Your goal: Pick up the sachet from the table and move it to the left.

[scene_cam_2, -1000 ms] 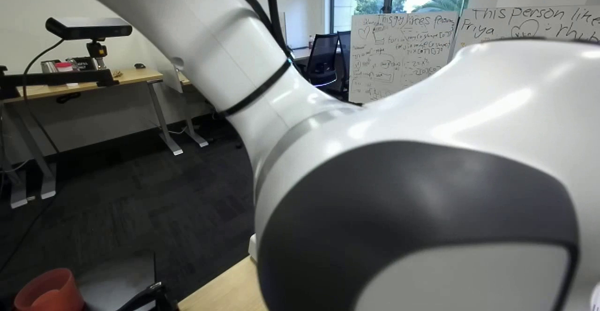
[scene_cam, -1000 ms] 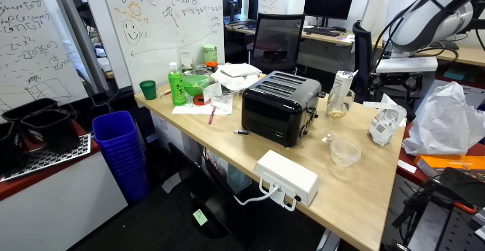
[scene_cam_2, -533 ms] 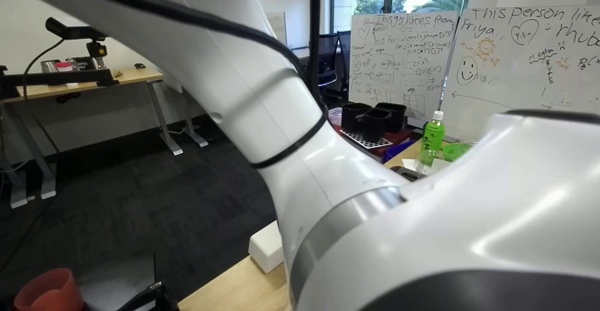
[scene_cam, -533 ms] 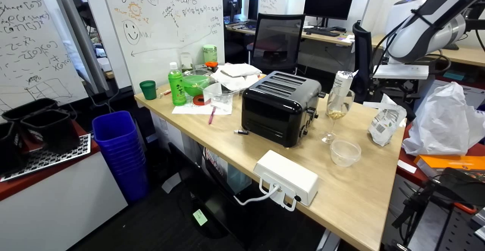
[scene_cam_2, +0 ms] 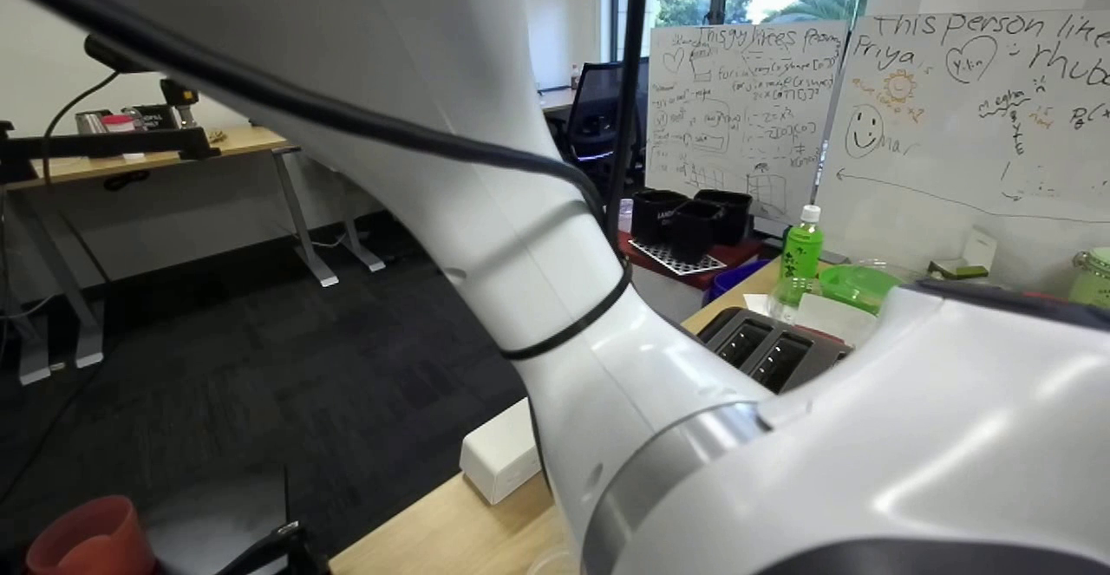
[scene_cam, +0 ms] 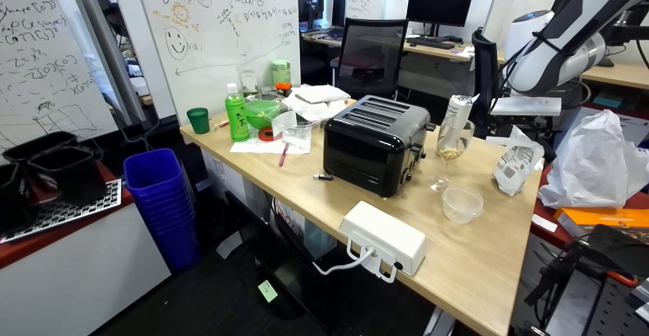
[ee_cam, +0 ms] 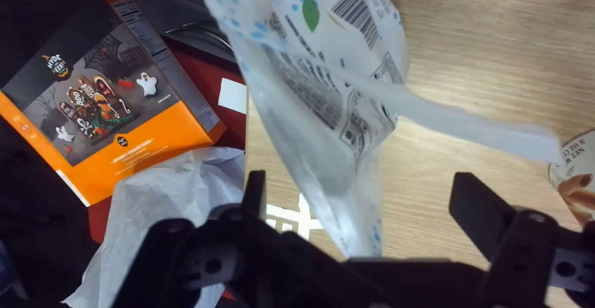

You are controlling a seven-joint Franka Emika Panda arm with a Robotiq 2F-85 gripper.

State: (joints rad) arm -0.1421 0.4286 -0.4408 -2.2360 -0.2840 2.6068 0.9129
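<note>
The sachet (scene_cam: 516, 168) is a crumpled white packet with printing. It stands near the table's right edge in an exterior view. In the wrist view the sachet (ee_cam: 320, 66) shows a barcode, blue dots and a green leaf, its narrow end toward the gripper. A blurred pale strip (ee_cam: 483, 124) extends from beside it. My gripper (ee_cam: 360, 178) is open, with the sachet's narrow end showing between the spread fingers and no contact visible. In an exterior view the arm's wrist hangs behind and above the sachet, and the fingers are hard to make out. The arm hides the sachet in an exterior view.
A wine glass (scene_cam: 451, 143), a clear tub (scene_cam: 461, 205) and a black toaster (scene_cam: 375, 143) stand left of the sachet. A white box (scene_cam: 384, 234) sits at the front edge. A white bag (scene_cam: 596, 163) and an orange box (ee_cam: 116, 108) lie beyond the table edge.
In an exterior view the arm has moved left and slightly down, closer above the sachet. In an exterior view the arm has dropped, uncovering the bottle and part of the toaster. The sachet has not moved.
</note>
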